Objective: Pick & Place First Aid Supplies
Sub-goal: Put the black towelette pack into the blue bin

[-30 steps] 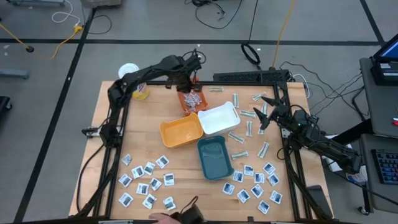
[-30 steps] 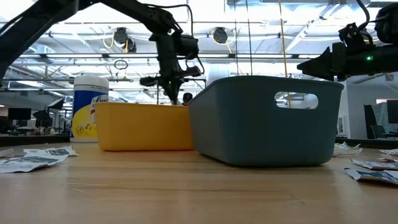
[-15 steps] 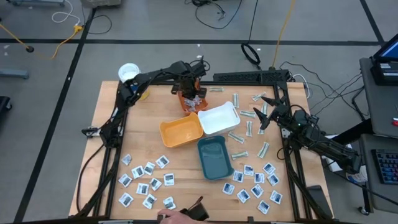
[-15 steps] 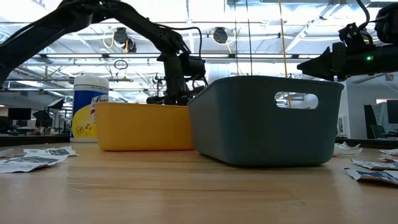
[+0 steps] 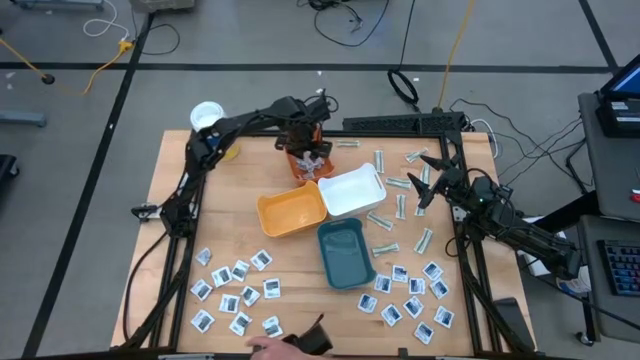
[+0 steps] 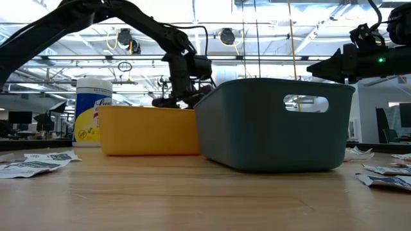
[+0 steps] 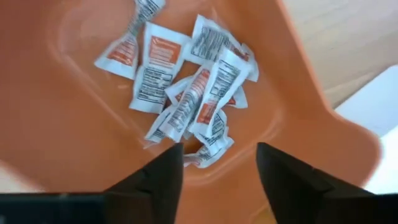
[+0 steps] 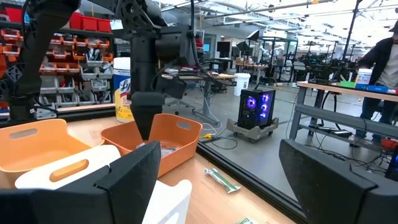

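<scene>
Over the orange tray [image 5: 306, 160] at the tabletop's [image 5: 170, 210] far side, the left end effector [image 7: 217, 168] hangs with fingers spread, pinching nothing. Red-printed sachets [image 7: 186, 93] lie heaped inside that tray; whether the fingertips touch them is unclear. Near the right edge, the right end effector [image 5: 424, 176] hovers spread above scattered grey-green strips [image 5: 400, 205]. Blue-printed sachets [image 5: 235, 295] cover the near corners.

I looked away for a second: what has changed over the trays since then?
The left gripper came down over the orange tray and opened above the red-print sachets piled in it; it holds nothing now. The right gripper stayed open by the far-right strips. The trays did not move.
</scene>
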Controlling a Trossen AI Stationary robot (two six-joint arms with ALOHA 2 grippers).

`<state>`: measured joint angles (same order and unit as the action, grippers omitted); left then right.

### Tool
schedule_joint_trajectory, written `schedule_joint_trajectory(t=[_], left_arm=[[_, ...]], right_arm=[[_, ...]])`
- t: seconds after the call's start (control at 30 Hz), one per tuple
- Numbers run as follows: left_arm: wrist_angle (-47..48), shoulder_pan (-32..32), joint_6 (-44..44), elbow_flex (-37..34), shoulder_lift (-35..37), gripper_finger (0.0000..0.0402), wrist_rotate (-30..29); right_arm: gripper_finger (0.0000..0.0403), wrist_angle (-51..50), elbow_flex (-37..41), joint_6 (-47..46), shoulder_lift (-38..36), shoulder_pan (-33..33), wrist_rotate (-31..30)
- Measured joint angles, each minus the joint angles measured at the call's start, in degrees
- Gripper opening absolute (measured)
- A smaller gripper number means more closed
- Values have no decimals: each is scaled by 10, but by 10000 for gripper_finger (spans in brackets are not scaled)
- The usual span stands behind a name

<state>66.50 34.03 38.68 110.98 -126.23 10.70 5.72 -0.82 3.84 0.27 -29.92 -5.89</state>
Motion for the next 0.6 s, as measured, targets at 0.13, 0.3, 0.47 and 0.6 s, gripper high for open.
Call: schedule_joint_trajectory(t=[0.13,0.3,0.47,0.6], left_arm=[[2,8,4,0,29,241,-2],[31,12,-7,0,61,252,-19],[71,6,-62,-19,93,253,-37],[60,-15,-67,-107,168,256,-39]], right_arm=[[322,0,0,0,0,0,0],[322,0,0,0,0,0,0],[322,0,0,0,0,0,0],[322,0,0,0,0,0,0]])
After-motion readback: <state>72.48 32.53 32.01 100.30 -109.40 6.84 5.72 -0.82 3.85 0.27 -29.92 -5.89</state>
